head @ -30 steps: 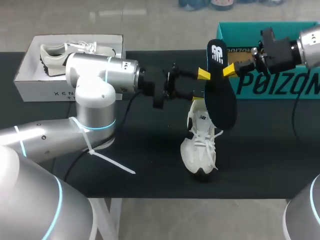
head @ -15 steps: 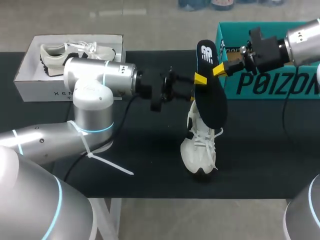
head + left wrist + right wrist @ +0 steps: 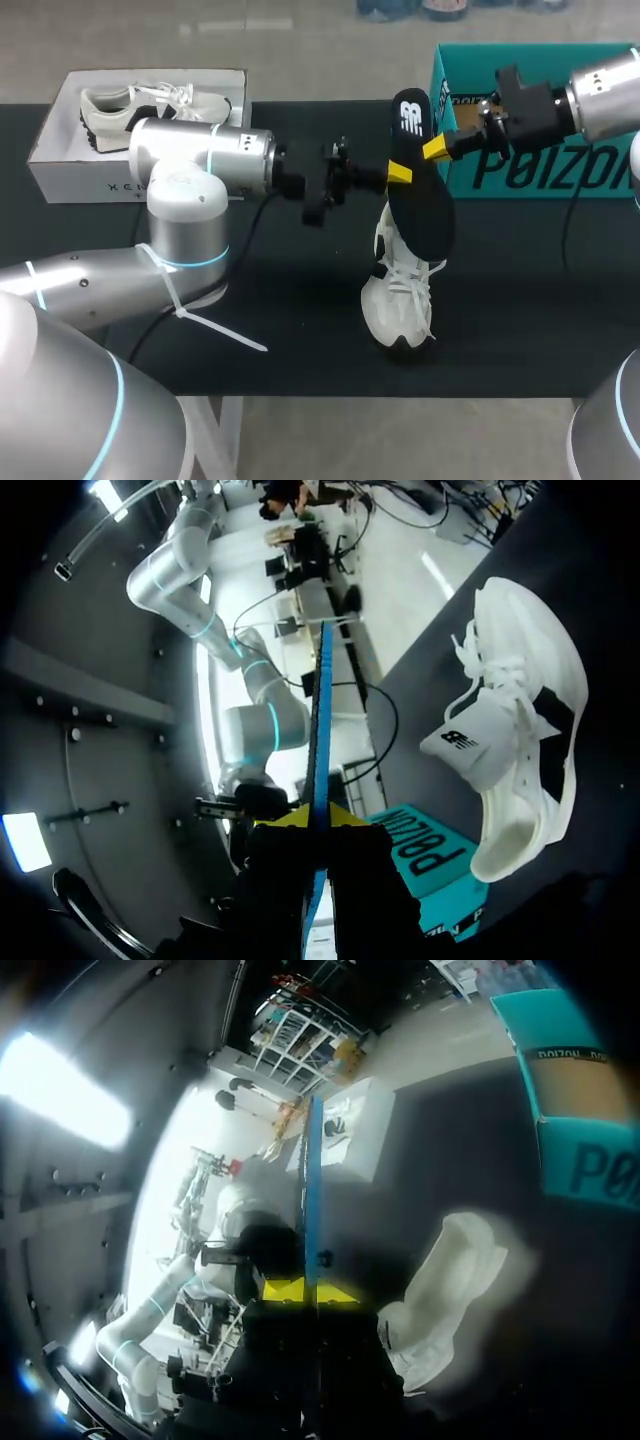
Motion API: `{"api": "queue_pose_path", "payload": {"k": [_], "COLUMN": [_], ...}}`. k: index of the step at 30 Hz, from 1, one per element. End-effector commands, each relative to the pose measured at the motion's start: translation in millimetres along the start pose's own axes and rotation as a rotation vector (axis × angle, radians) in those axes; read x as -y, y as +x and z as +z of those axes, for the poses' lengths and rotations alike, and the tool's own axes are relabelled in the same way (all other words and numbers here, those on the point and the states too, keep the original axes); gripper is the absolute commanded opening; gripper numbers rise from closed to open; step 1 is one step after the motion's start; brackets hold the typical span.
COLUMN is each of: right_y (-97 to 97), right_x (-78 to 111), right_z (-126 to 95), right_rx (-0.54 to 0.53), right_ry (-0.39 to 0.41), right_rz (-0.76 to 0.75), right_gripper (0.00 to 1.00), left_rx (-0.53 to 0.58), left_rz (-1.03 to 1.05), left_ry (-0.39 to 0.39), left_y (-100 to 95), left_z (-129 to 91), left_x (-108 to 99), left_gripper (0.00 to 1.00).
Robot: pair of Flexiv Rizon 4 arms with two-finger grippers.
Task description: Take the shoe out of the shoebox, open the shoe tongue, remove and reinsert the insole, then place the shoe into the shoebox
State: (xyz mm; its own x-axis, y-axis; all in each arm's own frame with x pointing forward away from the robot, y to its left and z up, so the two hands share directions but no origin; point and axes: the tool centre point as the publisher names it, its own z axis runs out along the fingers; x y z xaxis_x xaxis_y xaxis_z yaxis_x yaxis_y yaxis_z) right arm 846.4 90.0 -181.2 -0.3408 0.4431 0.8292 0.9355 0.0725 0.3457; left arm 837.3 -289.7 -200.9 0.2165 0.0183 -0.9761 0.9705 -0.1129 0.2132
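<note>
Gripping the black insole (image 3: 421,195) with left gripper (image 3: 318,818) and right gripper (image 3: 310,1290) alike, jaws nearly closed on its thin edge. Held upright over the white shoe (image 3: 402,290) on the table (image 3: 300,320) — teal shoebox (image 3: 540,170) close behind, to the right.

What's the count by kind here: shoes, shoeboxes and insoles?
Shoes: 2, the shoe on the table and the shoe in the white box
Shoeboxes: 2, the white shoebox and the teal shoebox
Insoles: 1, the black insole, held above the table
Total: 5
</note>
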Motion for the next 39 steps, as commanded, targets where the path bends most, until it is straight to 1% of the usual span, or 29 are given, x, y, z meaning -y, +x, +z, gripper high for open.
{"api": "queue_pose_path", "payload": {"k": [1, 2, 3, 4, 6, 8, 12, 14, 17, 20, 24, 25, 28, 29, 32, 33, 35, 39], "right_y": [0.6, -0.3, -1.1, -2.1, -4.3, -5.4, -6.5, -3.0, 5.1, 20.5, 44.8, 49.9, 66.5, 72.3, 83.8, 87.7, 93.3, 97.4], "right_x": [1.9, 2.1, 2.6, 2.7, 4.0, 6.8, 12.2, 16.0, 19.8, 23.6, 28.2, 28.3, 30.8, 31.5, 32.4, 33.1, 36.1, 42.7], "right_z": [6.2, 5.9, 3.9, 1.8, -3.5, -10.7, -30.7, -42.0, -56.7, -69.7, -81.9, -85.1, -92.0, -94.6, -98.5, -99.6, -100.6, -102.4], "right_rx": [0.009, 0.021, 0.037, 0.050, 0.061, 0.096, 0.156, 0.194, 0.220, 0.267, 0.357, 0.400, 0.457, 0.495, 0.525, 0.545, 0.533, 0.527], "right_ry": [-0.002, -0.012, -0.023, -0.037, -0.060, -0.077, -0.124, -0.138, -0.146, -0.131, -0.077, -0.054, -0.015, 0.009, 0.055, 0.086, 0.141, 0.210], "right_rz": [0.001, 0.003, 0.005, 0.003, -0.002, -0.017, -0.051, -0.080, -0.121, -0.187, -0.293, -0.333, -0.407, -0.440, -0.493, -0.514, -0.545, -0.602], "right_gripper": [0.00, 0.00, 0.34, 1.00, 1.00, 1.00, 1.00, 1.00, 1.00, 1.00, 1.00, 1.00, 1.00, 1.00, 1.00, 1.00, 1.00, 1.00], "left_rx": [0.006, 0.005, 0.003, 0.003, 0.002, -0.002, -0.012, -0.017, -0.022, -0.029, -0.031, -0.032, -0.034, -0.035, -0.035, -0.034, -0.034, -0.034], "left_rz": [0.004, 0.004, 0.004, 0.003, 0.001, -0.001, -0.006, -0.011, -0.016, -0.020, -0.026, -0.028, -0.032, -0.034, -0.037, -0.038, -0.039, -0.041], "left_ry": [-0.009, -0.011, -0.015, -0.017, -0.021, -0.024, -0.026, -0.028, -0.024, -0.016, -0.004, 0.000, 0.005, 0.006, 0.009, 0.011, 0.014, 0.023], "left_y": [1.9, 2.1, 2.4, 2.7, 2.9, 3.4, 6.0, 7.6, 9.9, 13.2, 17.2, 18.3, 20.7, 21.5, 22.7, 23.2, 23.9, 25.6], "left_z": [2.6, 2.1, 1.2, 0.0, -2.2, -4.8, -11.0, -14.0, -17.2, -18.2, -17.1, -16.6, -16.0, -15.7, -15.4, -15.0, -14.0, -11.6], "left_x": [1.0, 1.2, 1.3, 1.3, 1.2, 1.2, 0.9, 0.4, -0.3, -1.5, -2.2, -2.1, -1.9, -1.9, -2.0, -2.0, -2.1, -2.3], "left_gripper": [0.00, 0.00, 0.00, 0.00, 0.00, 0.00, 0.00, 0.00, 0.00, 0.00, 0.00, 0.00, 0.00, 0.00, 0.00, 0.00, 0.00, 0.00]}}
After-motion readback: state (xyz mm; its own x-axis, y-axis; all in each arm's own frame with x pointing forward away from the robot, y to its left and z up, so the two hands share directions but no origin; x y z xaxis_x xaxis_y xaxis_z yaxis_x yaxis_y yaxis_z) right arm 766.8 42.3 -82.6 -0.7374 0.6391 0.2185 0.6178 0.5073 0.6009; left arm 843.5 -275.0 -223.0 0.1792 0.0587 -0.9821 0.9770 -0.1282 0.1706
